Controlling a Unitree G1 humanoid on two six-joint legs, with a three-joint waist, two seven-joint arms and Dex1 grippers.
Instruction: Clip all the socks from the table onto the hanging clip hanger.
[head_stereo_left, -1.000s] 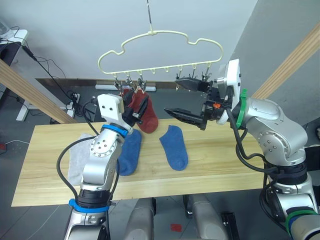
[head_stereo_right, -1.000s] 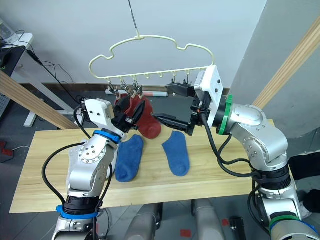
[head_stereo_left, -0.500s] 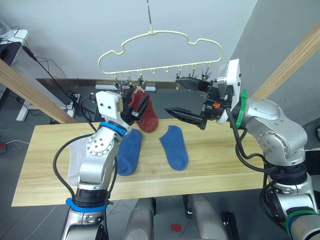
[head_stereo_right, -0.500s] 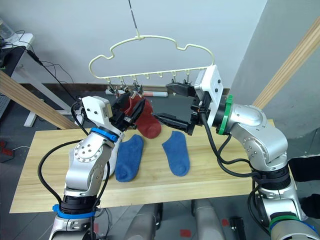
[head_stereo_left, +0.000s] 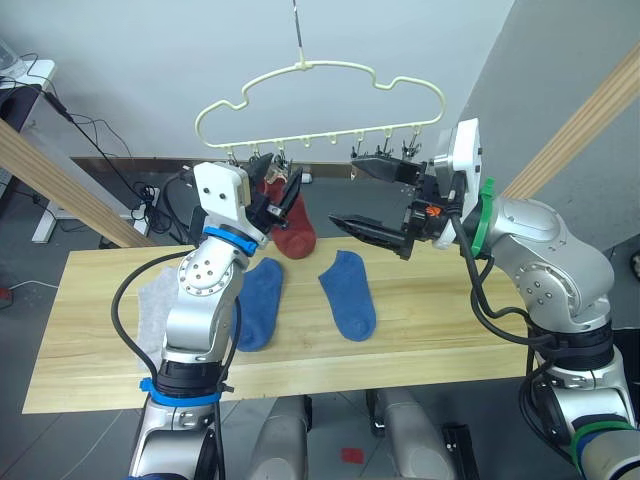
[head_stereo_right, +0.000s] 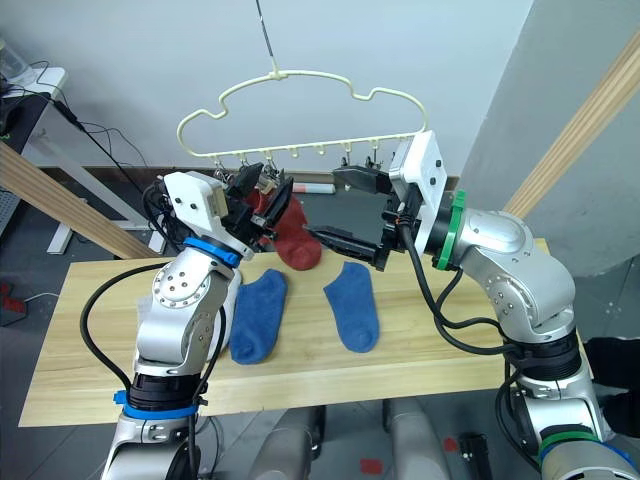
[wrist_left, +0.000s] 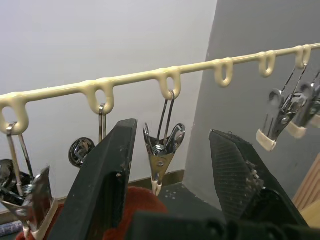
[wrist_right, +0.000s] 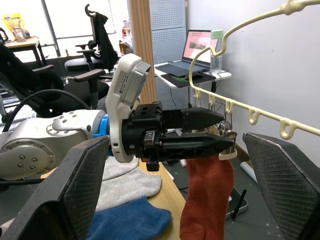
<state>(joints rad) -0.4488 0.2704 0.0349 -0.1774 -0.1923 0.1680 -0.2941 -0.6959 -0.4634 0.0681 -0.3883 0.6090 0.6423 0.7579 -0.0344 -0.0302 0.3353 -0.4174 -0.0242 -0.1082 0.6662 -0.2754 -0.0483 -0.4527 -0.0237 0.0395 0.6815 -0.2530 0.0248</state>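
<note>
Left wrist view shows the left gripper (wrist_left: 172, 150), fingers apart, bracketing a metal clip (wrist_left: 162, 150) above the rust-red sock (head_stereo_left: 290, 225), while the right gripper (head_stereo_left: 365, 195) waits, spread wide.

The cream clip hanger (head_stereo_left: 322, 107) hangs above the table (head_stereo_left: 430, 325), metal clips along its bar. One rust-red sock (head_stereo_left: 293, 226) dangles from a clip near the hanger's left end. Under it, two blue socks (head_stereo_left: 348, 293) lie flat on the table, with grey socks (head_stereo_left: 153, 303) at their left.
</note>
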